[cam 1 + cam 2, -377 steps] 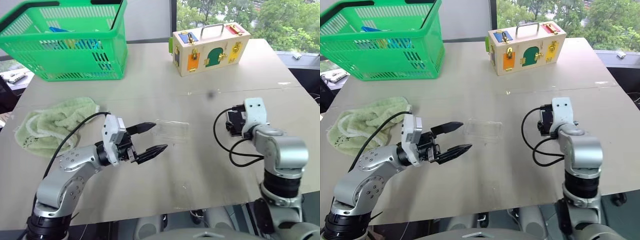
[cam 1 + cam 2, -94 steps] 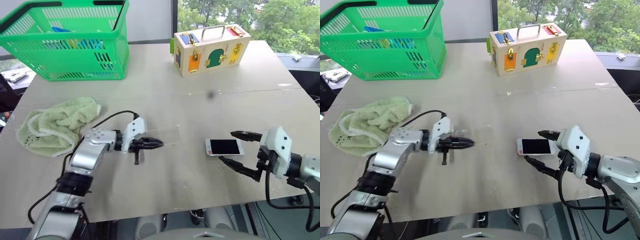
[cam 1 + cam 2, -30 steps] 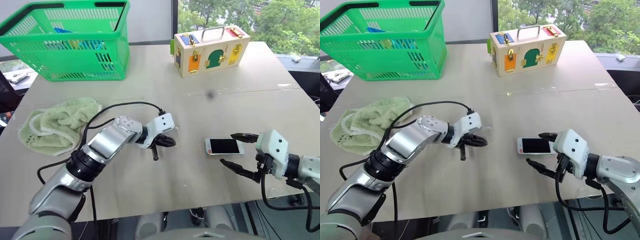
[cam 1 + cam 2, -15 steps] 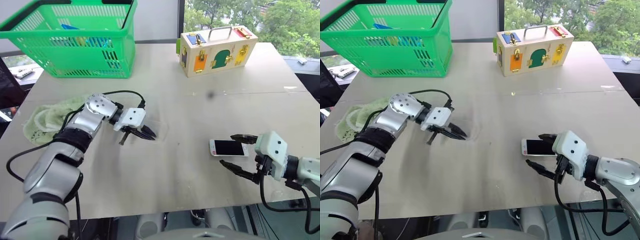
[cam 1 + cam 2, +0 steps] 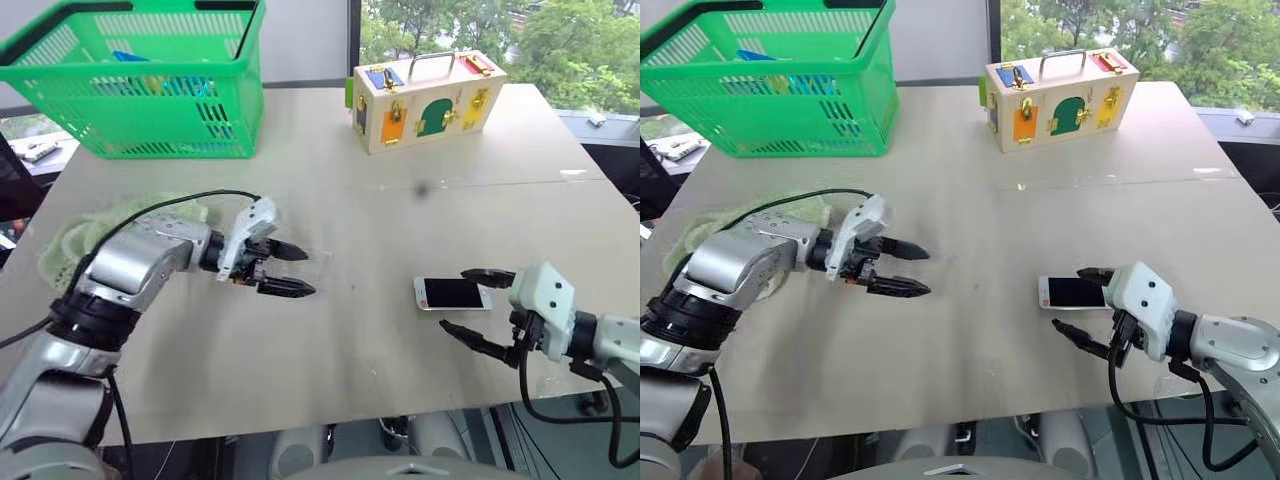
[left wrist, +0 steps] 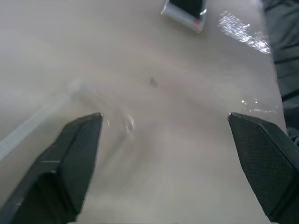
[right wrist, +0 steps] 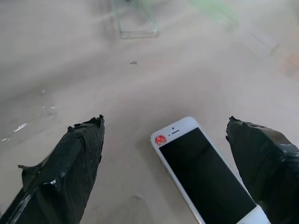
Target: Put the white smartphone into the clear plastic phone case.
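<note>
Left claw (image 5: 288,270) spread wide, empty, at the clear plastic phone case (image 7: 134,21). Right claw (image 5: 467,301) wide open, straddling the white smartphone (image 5: 450,293).

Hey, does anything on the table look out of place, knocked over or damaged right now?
Nothing stands out. The white smartphone lies flat, screen up, between the open fingers of the right gripper. The clear plastic phone case lies flat on the table by the open left gripper. Nothing looks spilled or broken.

You have bright daylight from the window (image 5: 480,25); glare streaks the table (image 6: 240,28), and the left wrist view is motion-blurred.
</note>
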Available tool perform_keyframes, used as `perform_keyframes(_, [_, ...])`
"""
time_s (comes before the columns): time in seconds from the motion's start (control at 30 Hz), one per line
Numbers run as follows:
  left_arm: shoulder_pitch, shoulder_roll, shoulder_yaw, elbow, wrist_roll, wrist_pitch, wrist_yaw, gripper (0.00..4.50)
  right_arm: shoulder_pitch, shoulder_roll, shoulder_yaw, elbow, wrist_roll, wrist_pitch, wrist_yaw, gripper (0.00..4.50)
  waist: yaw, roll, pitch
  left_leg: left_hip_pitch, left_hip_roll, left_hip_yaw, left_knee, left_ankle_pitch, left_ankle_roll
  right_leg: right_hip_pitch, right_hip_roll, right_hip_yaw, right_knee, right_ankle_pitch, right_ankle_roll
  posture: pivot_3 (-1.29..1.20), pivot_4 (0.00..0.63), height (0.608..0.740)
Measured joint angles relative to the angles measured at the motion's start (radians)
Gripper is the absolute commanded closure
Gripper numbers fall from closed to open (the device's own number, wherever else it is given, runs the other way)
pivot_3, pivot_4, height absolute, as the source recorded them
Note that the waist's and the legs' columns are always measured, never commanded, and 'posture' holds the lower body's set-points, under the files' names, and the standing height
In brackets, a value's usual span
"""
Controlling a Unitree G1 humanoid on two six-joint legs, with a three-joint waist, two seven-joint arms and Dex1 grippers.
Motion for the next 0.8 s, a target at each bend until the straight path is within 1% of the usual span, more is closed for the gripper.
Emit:
perform_keyframes(0.03, [0.000, -0.052, 0.029, -0.031, -0.010, 0.077, 0.076, 0.01, -0.006, 0.000, 0.001, 0.006, 0.000, -0.002, 0.006, 0.00, 0.001, 0.000, 0.000, 0.000, 0.000, 0.000, 0.000, 0.000, 0.000, 0.000, 0.000, 0.000, 0.000, 0.000, 0.000, 0.00, 0.150, 0.740])
perform_keyframes(0.1, [-0.002, -0.137, 0.047, -0.080, -0.011, 0.186, 0.200, 0.01, -0.018, -0.001, 0.003, 0.016, 0.000, -0.012, 0.018, 0.00, -0.001, 0.000, 0.000, 0.000, -0.001, 0.000, 0.001, 0.000, 0.000, 0.001, 0.001, 0.001, 0.001, 0.000, 0.000, 0.00, 0.150, 0.740])
perform_keyframes(0.13, [-0.003, -0.198, 0.056, -0.095, -0.001, 0.249, 0.285, 0.01, -0.022, -0.002, 0.004, 0.021, 0.000, -0.020, 0.025, 0.00, -0.003, -0.001, 0.000, 0.001, -0.001, 0.001, 0.001, 0.000, 0.000, 0.001, 0.001, 0.002, 0.001, 0.000, 0.000, 0.00, 0.150, 0.740])
perform_keyframes(0.2, [-0.008, -0.277, 0.074, -0.104, 0.025, 0.307, 0.389, 0.01, -0.027, -0.003, 0.004, 0.023, 0.001, -0.022, 0.035, 0.00, -0.005, -0.001, 0.000, 0.001, -0.001, 0.001, 0.001, 0.000, 0.000, 0.000, 0.002, 0.002, 0.003, 0.000, 0.000, 0.00, 0.150, 0.740])
perform_keyframes(0.23, [-0.009, -0.295, 0.079, -0.106, 0.030, 0.320, 0.413, 0.01, -0.028, -0.005, 0.004, 0.023, 0.002, -0.023, 0.037, 0.00, -0.005, -0.001, 0.000, 0.001, -0.001, 0.001, 0.000, 0.000, 0.000, 0.000, 0.002, 0.002, 0.003, 0.000, 0.000, 0.00, 0.150, 0.740])
perform_keyframes(0.27, [-0.014, -0.332, 0.082, -0.119, 0.047, 0.351, 0.469, 0.01, -0.029, -0.006, 0.000, 0.023, 0.009, -0.024, 0.043, 0.00, -0.007, -0.001, 0.000, 0.002, 0.000, 0.001, 0.000, 0.000, 0.000, 0.000, 0.003, 0.003, 0.003, 0.000, 0.000, 0.00, 0.150, 0.740])
perform_keyframes(0.4, [-0.016, -0.388, 0.076, -0.159, 0.091, 0.393, 0.569, 0.01, -0.036, 0.009, -0.034, 0.002, 0.056, -0.053, 0.068, 0.00, -0.005, -0.001, 0.000, 0.003, 0.000, 0.000, -0.001, 0.000, -0.001, 0.000, 0.004, 0.003, 0.004, 0.000, 0.000, 0.00, 0.150, 0.740])
perform_keyframes(0.57, [-0.016, -0.389, 0.024, -0.182, 0.140, 0.385, 0.617, 0.01, -0.042, 0.014, -0.053, -0.027, 0.098, -0.080, 0.083, 0.00, -0.006, 0.000, 0.000, 0.006, -0.001, 0.000, 0.000, 0.000, -0.002, 0.002, 0.003, 0.005, 0.004, 0.000, 0.000, 0.00, 0.150, 0.740])
perform_keyframes(0.6, [-0.016, -0.383, 0.008, -0.180, 0.151, 0.374, 0.617, 0.53, -0.042, 0.014, -0.054, -0.027, 0.101, -0.080, 0.082, 0.00, -0.006, 0.000, -0.001, 0.007, -0.001, 0.000, 0.000, 0.000, -0.002, 0.002, 0.003, 0.005, 0.004, 0.000, 0.000, 0.00, 0.150, 0.740])
perform_keyframes(0.63, [-0.016, -0.377, -0.005, -0.177, 0.166, 0.357, 0.618, 0.87, -0.042, 0.014, -0.054, -0.027, 0.102, -0.080, 0.082, 0.00, -0.006, 0.000, -0.001, 0.008, -0.001, 0.000, 0.000, 0.000, -0.002, 0.003, 0.003, 0.005, 0.004, 0.000, 0.000, 0.00, 0.150, 0.740])
perform_keyframes(0.67, [-0.015, -0.362, -0.022, -0.171, 0.180, 0.328, 0.612, 1.34, -0.042, 0.014, -0.054, -0.027, 0.102, -0.080, 0.082, 0.00, -0.006, 0.001, -0.001, 0.009, -0.001, 0.001, 0.000, 0.000, -0.003, 0.004, 0.002, 0.005, 0.004, 0.000, 0.000, 0.00, 0.150, 0.740])
perform_keyframes(0.7, [-0.015, -0.358, -0.026, -0.171, 0.185, 0.322, 0.610, 1.49, -0.042, 0.014, -0.054, -0.027, 0.102, -0.081, 0.082, 0.00, -0.006, 0.001, -0.001, 0.009, -0.001, 0.000, 0.000, 0.000, -0.003, 0.004, 0.002, 0.005, 0.004, 0.000, 0.000, 0.00, 0.150, 0.740])
perform_keyframes(0.73, [-0.013, -0.340, -0.046, -0.171, 0.198, 0.295, 0.598, 2.09, -0.043, 0.014, -0.054, -0.027, 0.103, -0.081, 0.081, 0.00, -0.006, 0.001, -0.001, 0.009, -0.001, 0.000, 0.000, 0.000, -0.003, 0.004, 0.002, 0.005, 0.004, 0.000, 0.000, 0.00, 0.150, 0.740])
perform_keyframes(0.8, [-0.011, -0.307, -0.073, -0.166, 0.224, 0.242, 0.572, 2.90, -0.044, 0.014, -0.054, -0.027, 0.103, -0.081, 0.081, 0.00, -0.006, 0.001, -0.001, 0.008, -0.001, 0.000, 0.000, 0.000, -0.002, 0.003, 0.002, 0.005, 0.004, 0.000, 0.000, 0.00, 0.150, 0.740])
